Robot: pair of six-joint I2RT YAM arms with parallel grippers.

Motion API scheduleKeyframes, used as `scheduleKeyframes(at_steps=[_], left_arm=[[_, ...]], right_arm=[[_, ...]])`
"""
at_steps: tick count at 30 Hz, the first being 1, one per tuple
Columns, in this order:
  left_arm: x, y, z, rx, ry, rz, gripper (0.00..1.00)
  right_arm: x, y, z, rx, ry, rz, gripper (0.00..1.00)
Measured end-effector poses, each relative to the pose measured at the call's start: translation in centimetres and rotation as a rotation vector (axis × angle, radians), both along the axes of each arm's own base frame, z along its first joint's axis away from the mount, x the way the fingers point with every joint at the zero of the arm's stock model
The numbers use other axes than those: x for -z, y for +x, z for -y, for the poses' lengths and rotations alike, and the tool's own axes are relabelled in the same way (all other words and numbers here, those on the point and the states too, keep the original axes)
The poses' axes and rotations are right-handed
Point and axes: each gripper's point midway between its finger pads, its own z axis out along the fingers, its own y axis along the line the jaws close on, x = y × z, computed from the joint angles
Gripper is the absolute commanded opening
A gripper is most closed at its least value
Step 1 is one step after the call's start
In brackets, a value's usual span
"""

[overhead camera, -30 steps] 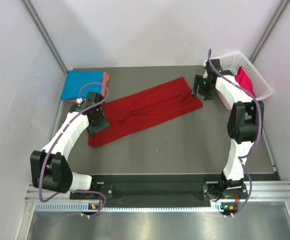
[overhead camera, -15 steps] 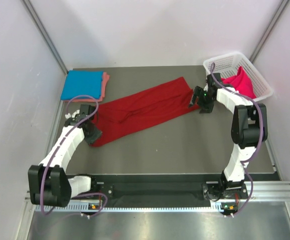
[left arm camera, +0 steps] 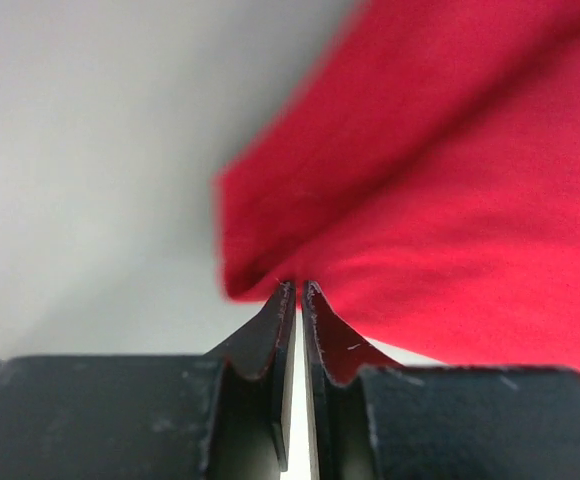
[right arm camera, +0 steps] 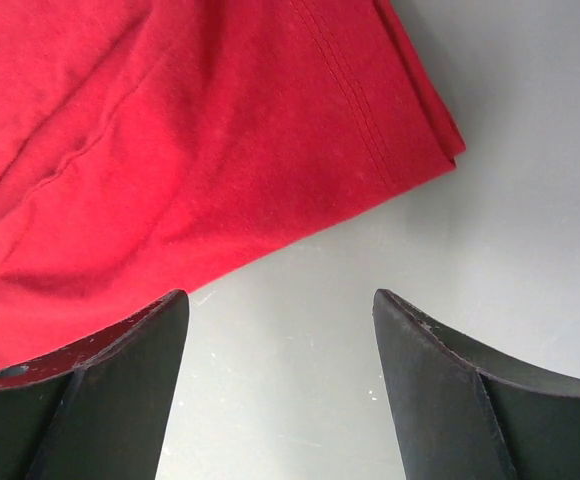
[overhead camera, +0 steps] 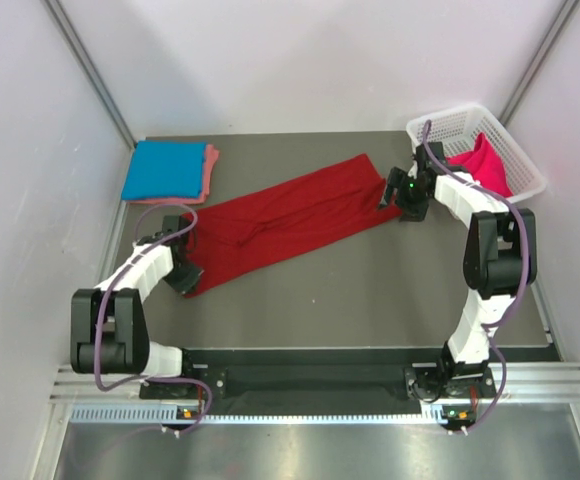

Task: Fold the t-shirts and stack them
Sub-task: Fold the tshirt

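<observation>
Near strip: bare surface (overhead camera: 370, 300) in front of the dark red shirt (overhead camera: 290, 215), passable.
Far right: white basket (overhead camera: 515, 160) blocks the corner.
Far left: blue shirt (overhead camera: 160, 170) stack fills the corner.

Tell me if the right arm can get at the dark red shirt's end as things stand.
Probably yes. The right claw stands open just short of the hemmed end of the dark red shirt, with only bare table between them and nothing lying over that corner.
</observation>
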Motion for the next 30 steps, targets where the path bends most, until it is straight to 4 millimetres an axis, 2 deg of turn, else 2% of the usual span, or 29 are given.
scheduleKeyframes(at_steps=[3,7,10,11,12,15,17,19,24,30], left_arm=[[1.4,-1.4,-0.8,-0.073,-0.021,-0.069,0.13],[1.4,-1.3,-0.9,-0.106,-0.047,-0.073,0.16],[1.0,-1.5,-1.0,-0.117,-0.050,-0.070,0.28],[0.7,-1.7,-1.1,-0.123,-0.046,-0.067,0.40],[0.2,-2.0,-1.3,-0.132,-0.040,-0.058,0.45],[-2.1,-2.3,-1.4,-0.170,-0.042,0.015,0.54],[-3.2,-2.5,-1.4,-0.191,-0.049,0.059,0.56],[-3.6,-2.7,-1.3,-0.208,-0.055,0.067,0.56],[-2.4,-3.4,-0.8,-0.258,-0.085,0.029,0.57],[-0.7,-3.9,-0.4,-0.326,-0.105,-0.025,0.58]], right_arm=[[-0.5,0.4,0.0,-0.004,0.003,0.017,0.75],[-0.5,0.4,-0.2,-0.011,0.015,0.016,0.75],[-0.5,0.4,-0.3,-0.012,0.021,0.018,0.76],[-0.5,0.4,-0.3,-0.011,0.023,0.017,0.76],[-0.6,0.4,-0.3,-0.008,0.027,0.016,0.77],[-0.6,0.4,-0.4,0.010,0.036,0.010,0.78],[-0.4,0.5,-0.2,0.031,0.040,0.008,0.78],[-0.1,0.6,0.1,0.063,0.043,0.003,0.79],[1.0,0.4,1.3,0.151,0.042,-0.026,0.81],[1.6,1.9,1.7,0.211,0.045,0.000,0.80]])
